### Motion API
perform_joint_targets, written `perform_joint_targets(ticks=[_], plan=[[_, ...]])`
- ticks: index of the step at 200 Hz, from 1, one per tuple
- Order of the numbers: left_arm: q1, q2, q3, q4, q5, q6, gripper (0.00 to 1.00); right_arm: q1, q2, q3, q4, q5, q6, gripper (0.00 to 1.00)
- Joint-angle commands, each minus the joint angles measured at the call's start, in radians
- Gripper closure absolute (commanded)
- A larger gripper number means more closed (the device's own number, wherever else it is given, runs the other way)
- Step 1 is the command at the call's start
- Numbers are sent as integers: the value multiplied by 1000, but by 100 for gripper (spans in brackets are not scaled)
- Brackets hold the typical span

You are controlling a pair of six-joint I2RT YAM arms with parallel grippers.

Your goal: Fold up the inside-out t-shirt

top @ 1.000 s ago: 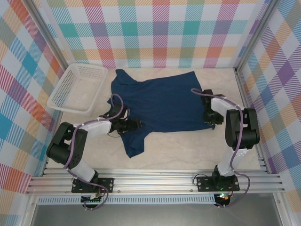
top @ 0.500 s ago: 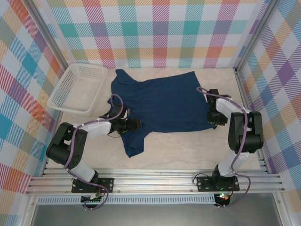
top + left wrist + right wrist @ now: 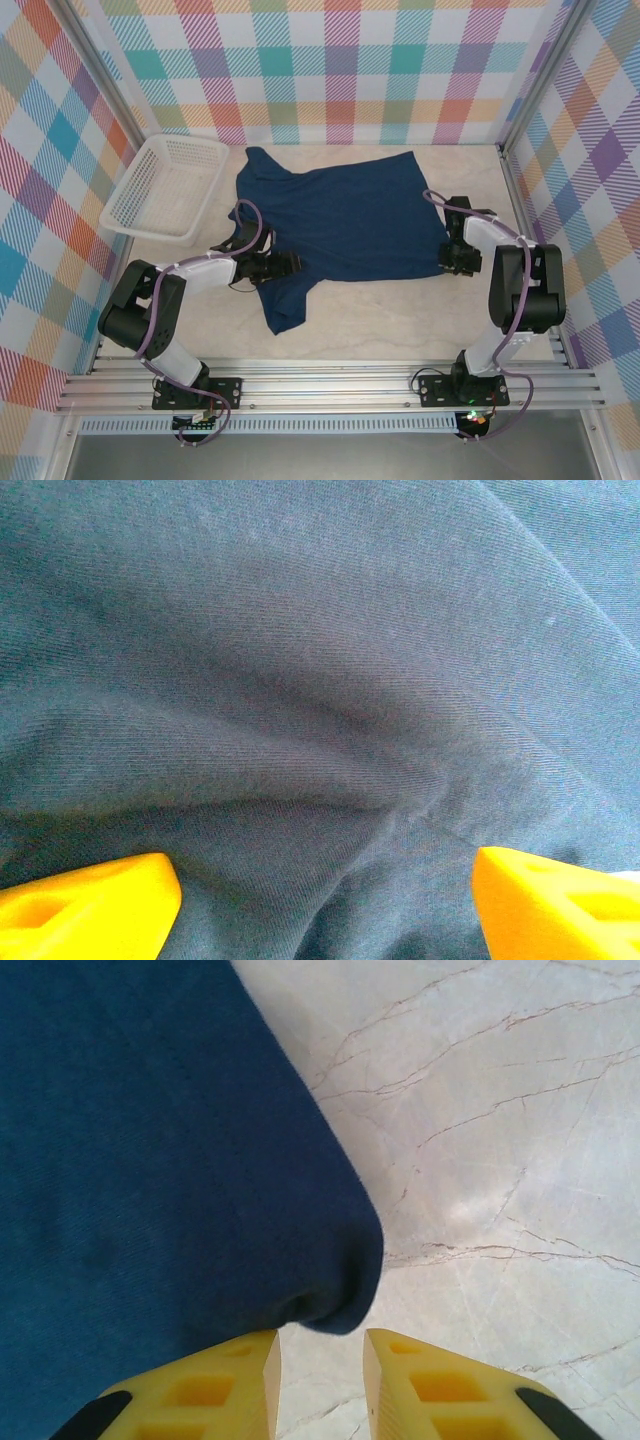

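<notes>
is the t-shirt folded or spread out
Spread out: the t-shirt lies flat across the table in the top view, only its near-left part bunched toward the near edge.

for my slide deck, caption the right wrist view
Right pincer open just short of a rounded corner of the navy t-shirt on the marble-look table

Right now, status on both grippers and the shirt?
Left gripper open, jaws wide over the inside-out t-shirt. Right gripper open, narrow gap, at its corner, empty. Shirt spread out, not yet folded.
</notes>
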Motion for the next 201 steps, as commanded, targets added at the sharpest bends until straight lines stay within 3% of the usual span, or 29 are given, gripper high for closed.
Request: perform_joint_targets(ticks=[1, 84, 140, 201], plan=[[-1, 85, -81, -135, -45, 7, 20, -16, 14, -1, 9, 10, 10, 73], [-2, 91, -85, -126, -49, 6, 20, -85, 19, -15, 127, -97, -13, 80], [-2, 91, -88, -125, -50, 3, 20, -102, 15, -33, 150, -232, 0, 79], [-2, 86, -91, -127, -62, -8, 20, -116, -2, -52, 125, -126, 4, 92]])
